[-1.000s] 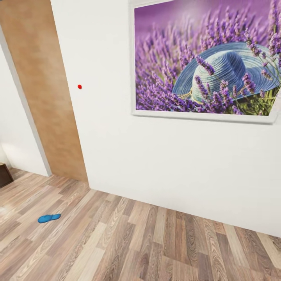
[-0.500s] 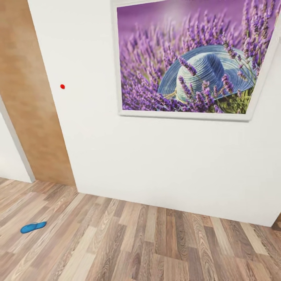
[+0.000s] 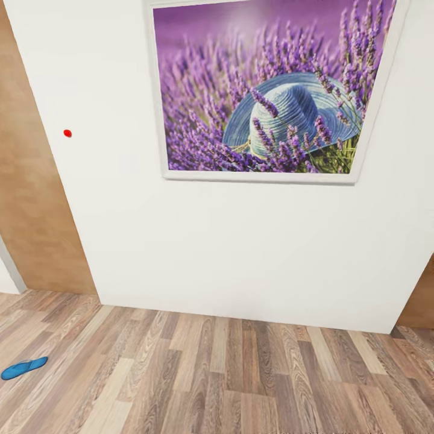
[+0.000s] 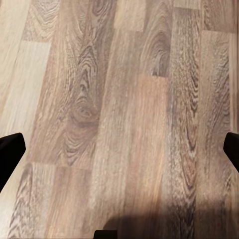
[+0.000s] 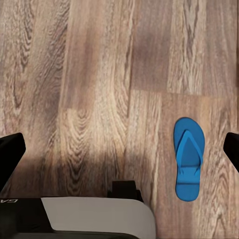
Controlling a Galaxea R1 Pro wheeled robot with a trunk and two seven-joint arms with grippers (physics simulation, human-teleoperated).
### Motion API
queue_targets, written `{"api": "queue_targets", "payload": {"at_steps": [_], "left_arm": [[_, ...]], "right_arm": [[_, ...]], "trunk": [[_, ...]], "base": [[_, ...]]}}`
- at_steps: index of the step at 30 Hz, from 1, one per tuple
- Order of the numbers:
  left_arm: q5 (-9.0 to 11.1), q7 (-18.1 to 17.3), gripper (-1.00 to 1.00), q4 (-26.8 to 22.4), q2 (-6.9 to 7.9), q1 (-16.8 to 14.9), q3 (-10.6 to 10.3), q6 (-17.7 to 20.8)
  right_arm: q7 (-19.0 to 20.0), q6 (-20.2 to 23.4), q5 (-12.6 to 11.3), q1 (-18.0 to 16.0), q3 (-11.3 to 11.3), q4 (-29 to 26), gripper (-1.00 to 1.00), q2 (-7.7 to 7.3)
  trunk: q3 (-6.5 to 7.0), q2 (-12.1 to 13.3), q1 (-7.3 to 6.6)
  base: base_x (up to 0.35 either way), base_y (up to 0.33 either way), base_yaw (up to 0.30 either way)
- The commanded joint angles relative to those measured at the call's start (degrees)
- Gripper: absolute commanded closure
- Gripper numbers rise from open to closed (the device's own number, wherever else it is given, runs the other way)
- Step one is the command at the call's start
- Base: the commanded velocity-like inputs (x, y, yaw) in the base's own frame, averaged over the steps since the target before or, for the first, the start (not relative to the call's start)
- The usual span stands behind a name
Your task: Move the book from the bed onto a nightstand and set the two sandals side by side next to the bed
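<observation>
We face a plain white wall [image 3: 229, 253] hung with a large white-framed picture of purple lavender and a blue woven sun hat [image 3: 271, 90], above a floor of mixed-tone wood planks [image 3: 241, 386]. A tan wooden panel [image 3: 30, 199] stands at the left, and a small red dot [image 3: 67, 133] marks the wall beside it. From our head camera, one bright blue flat-soled flip-flop sandal [image 3: 23, 367] lies on the floor at the far left edge, well apart from the wall, its long axis running roughly sideways across the picture. Our right wrist camera looks straight down on a bright blue thong sandal [image 5: 189, 158] lying flat, strap side up, lengthwise along the planks and set off to one side between the two dark fingertips of our right gripper [image 5: 119, 149], whose fingers stand wide apart and hold nothing. We cannot tell whether this is the same sandal the head camera shows or the second of the pair. Our left gripper [image 4: 119, 152] is likewise spread wide and empty over bare planks, so we judge the right arm the nearer one for picking up the sandal under it. The pale curved body of the robot [image 5: 94, 216] sits at that view's lower edge.
</observation>
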Motion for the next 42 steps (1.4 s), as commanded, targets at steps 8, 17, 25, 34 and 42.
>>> {"api": "queue_targets", "payload": {"at_steps": [8, 17, 25, 34, 42], "left_arm": [[0.0, -0.01, -1.0, 0.01, -0.01, -0.02, 0.03, -0.16], [0.0, -0.01, -1.0, 0.01, -0.01, -0.02, 0.03, -0.16], [0.0, -0.01, -1.0, 0.01, 0.03, -0.02, 0.11, -0.16], [0.0, -0.01, -1.0, 0.01, 0.06, -0.02, 0.12, -0.16], [0.0, -0.01, -1.0, 0.01, 0.03, -0.02, 0.12, -0.16]], "right_arm": [[-0.05, -0.13, -0.02, -0.01, -0.06, -0.01, -1.0, 0.01], [-0.03, -0.13, 0.0, -0.01, -0.05, 0.05, -1.0, 0.01], [-0.03, -0.13, 0.0, -0.01, -0.05, 0.05, -1.0, 0.04], [-0.04, -0.13, 0.01, -0.01, -0.05, 0.05, -1.0, 0.02], [-0.02, -0.13, 0.02, -0.01, -0.05, 0.05, -1.0, 0.05]], "trunk": [[-0.05, -0.03, 0.0], [-0.05, -0.03, 0.0], [-0.05, -0.03, 0.0], [-0.05, -0.03, 0.0], [-0.05, -0.03, 0.0]], "base": [[0.0, 0.0, -0.166], [0.028, 0.0, -0.018], [0.256, 0.0, -0.001], [0.314, 0.0, 0.0], [0.137, 0.0, 0.0]]}}
